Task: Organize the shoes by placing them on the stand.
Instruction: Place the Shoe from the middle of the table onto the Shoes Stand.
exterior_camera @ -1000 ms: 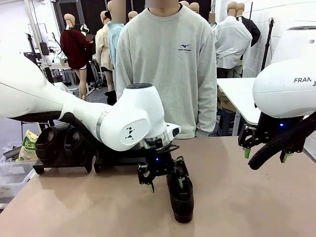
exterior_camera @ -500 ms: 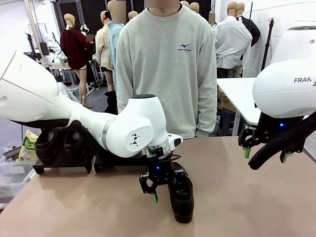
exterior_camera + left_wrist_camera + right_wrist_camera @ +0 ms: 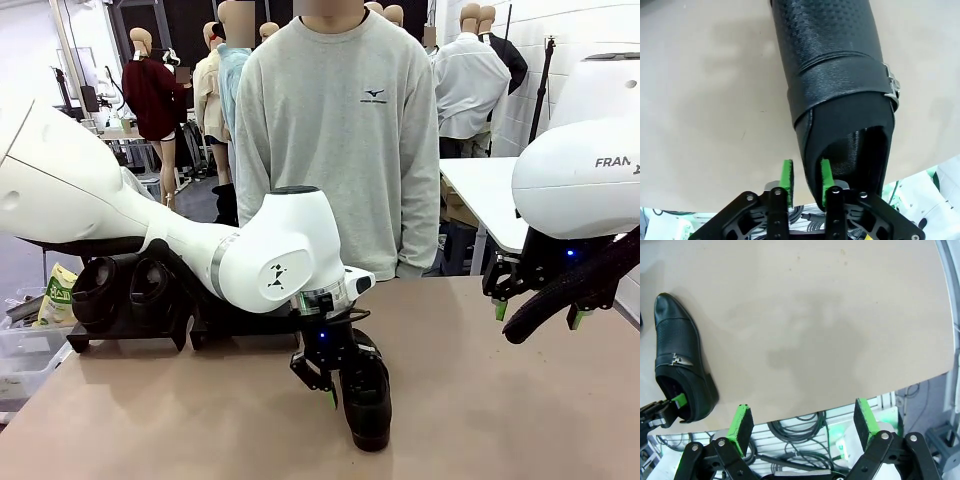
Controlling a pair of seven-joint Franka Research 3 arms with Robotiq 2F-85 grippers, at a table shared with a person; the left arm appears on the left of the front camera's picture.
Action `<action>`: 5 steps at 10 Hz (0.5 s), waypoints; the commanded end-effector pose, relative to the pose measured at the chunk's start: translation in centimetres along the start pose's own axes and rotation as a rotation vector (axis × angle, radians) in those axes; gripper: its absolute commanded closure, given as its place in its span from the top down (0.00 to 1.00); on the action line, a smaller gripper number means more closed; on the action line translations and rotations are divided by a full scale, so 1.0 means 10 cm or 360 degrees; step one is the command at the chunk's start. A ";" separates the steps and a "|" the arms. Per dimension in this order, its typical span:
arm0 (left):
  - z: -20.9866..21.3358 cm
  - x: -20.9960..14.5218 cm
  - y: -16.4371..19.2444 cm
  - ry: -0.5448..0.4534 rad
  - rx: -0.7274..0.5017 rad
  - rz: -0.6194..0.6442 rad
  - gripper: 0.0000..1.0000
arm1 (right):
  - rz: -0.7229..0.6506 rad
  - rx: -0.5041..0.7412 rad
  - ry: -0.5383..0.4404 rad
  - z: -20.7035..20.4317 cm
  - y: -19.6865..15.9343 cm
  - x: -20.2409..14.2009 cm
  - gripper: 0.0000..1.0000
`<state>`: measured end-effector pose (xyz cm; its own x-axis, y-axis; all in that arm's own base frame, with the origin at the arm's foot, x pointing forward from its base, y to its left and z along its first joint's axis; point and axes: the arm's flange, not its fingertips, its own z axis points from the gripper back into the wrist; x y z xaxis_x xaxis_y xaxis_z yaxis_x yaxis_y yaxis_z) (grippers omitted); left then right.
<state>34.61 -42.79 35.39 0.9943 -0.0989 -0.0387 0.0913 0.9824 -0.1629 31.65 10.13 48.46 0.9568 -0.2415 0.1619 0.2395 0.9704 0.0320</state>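
Stand (image 3: 130, 330), far left: two shoes (image 3: 120, 290); my left gripper (image 3: 806, 182) is closing on a third shoe's (image 3: 840, 85) heel wall mid-table (image 3: 520, 420), right gripper (image 3: 802, 425) open.

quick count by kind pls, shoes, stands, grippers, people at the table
shoes: 3, one on the table with the left gripper closing on its heel wall, two on one stand
stands: 2
grippers: 2, the left one and the right gripper, which is open above the table
people at the table: 1
total: 8
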 end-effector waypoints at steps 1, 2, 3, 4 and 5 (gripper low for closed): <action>0.01 0.03 -0.02 0.0057 -0.0038 -0.0057 0.00 | 0.0012 0.0011 0.0012 0.00 -0.01 0.00 1.00; 0.00 0.03 -0.02 0.0061 -0.0050 -0.0069 0.00 | 0.0012 0.0011 0.0012 0.00 -0.01 0.00 1.00; -0.01 0.05 -0.02 0.0063 -0.0051 -0.0077 0.00 | 0.0012 0.0011 0.0012 0.00 -0.01 0.00 1.00; -0.01 0.06 -0.02 0.0065 -0.0049 -0.0085 0.00 | 0.0012 0.0011 0.0012 0.00 -0.01 0.00 1.00; 0.02 0.05 -0.01 0.0072 -0.0049 -0.0124 0.00 | 0.0012 0.0011 0.0012 0.00 -0.01 0.00 1.00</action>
<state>34.93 -42.86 35.39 0.9882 -0.1464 -0.0448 0.1369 0.9759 -0.1702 31.65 10.13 48.46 0.9568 -0.2416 0.1619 0.2396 0.9703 0.0320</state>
